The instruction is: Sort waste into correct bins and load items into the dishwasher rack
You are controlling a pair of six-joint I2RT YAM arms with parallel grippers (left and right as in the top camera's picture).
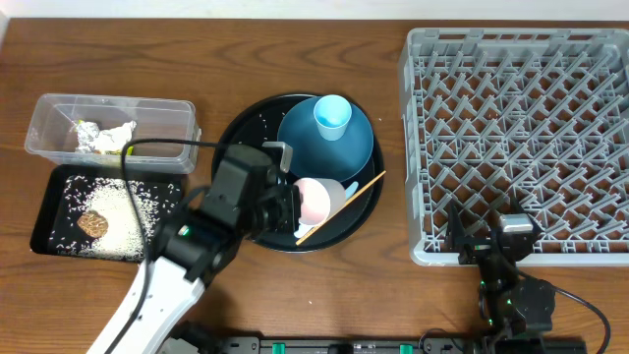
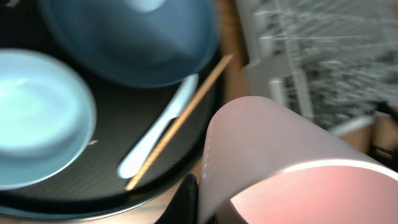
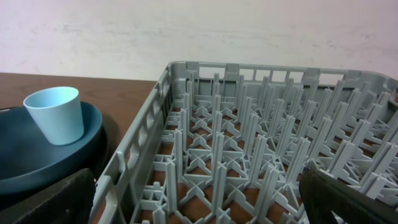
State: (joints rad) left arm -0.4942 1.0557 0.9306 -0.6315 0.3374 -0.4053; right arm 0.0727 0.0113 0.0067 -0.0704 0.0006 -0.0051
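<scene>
Over the large round black tray [image 1: 228, 138], gripping the small pink cup [image 1: 314, 202] in the left gripper [image 1: 295, 205], jaws clenched on its wall. From the left wrist alone, showing the light blue bowl [image 2: 37, 118] beside white spoon [image 2: 158, 134] and wooden chopstick [image 2: 180, 121], the bowl hidden under the arm overhead. At the dishwasher rack [image 1: 408, 147] near edge, holding the right gripper [image 3: 199, 208] jaws spread, empty; overhead alone, crumpled tissue [image 1: 118, 133] in the clear tub [image 1: 59, 106].

The overhead camera looks straight down on the table [image 1: 295, 49]; the grey rack [image 1: 521, 128] fills the frame's right. The left wrist camera sits left of the rack, close above the round black tray [image 2: 106, 155], angled down, a pink cup [image 2: 280, 162] crowding its foreground. The right wrist camera sits low at the rack's front wall, facing level across it. All views share the rack and the blue plate [image 1: 346, 155].
</scene>
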